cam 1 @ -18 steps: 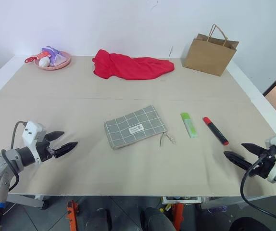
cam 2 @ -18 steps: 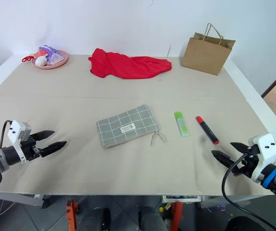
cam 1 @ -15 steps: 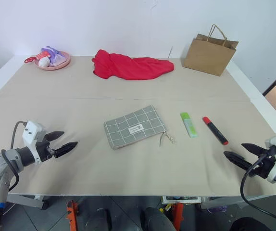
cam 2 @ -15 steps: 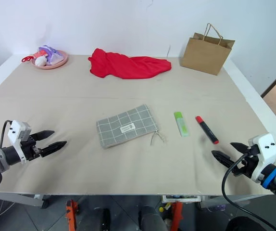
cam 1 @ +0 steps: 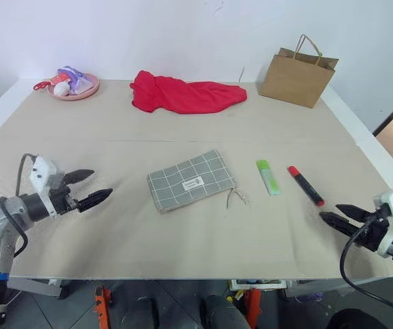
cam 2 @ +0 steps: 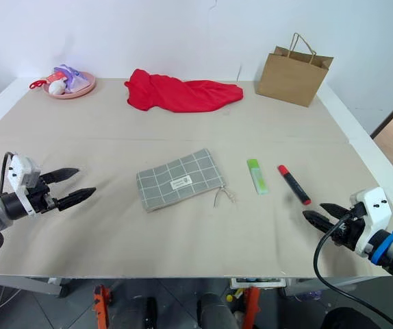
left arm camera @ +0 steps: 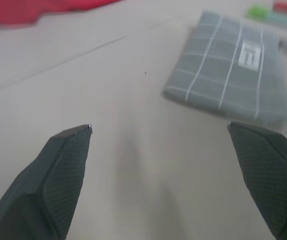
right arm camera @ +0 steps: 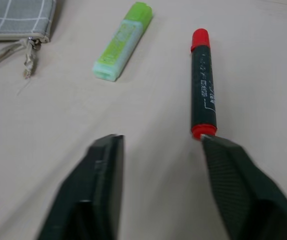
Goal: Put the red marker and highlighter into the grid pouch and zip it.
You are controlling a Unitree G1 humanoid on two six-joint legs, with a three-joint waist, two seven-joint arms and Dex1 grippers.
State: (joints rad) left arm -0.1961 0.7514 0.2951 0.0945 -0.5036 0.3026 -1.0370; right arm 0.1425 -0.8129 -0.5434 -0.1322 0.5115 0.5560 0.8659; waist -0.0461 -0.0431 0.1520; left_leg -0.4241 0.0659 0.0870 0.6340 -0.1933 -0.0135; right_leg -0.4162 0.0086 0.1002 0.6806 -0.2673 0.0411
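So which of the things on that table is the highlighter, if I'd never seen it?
Start at the grid pouch in the middle of the table. Just to its right lie two pens side by side, apart from each other. The highlighter is the nearer one to the pouch: short, flat, light green, unlike the red marker.

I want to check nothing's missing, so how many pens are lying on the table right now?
2. The highlighter lies just right of the grid pouch; the red marker lies to the highlighter's right, apart from it. None seems hidden, though the pouch's inside can't be seen.
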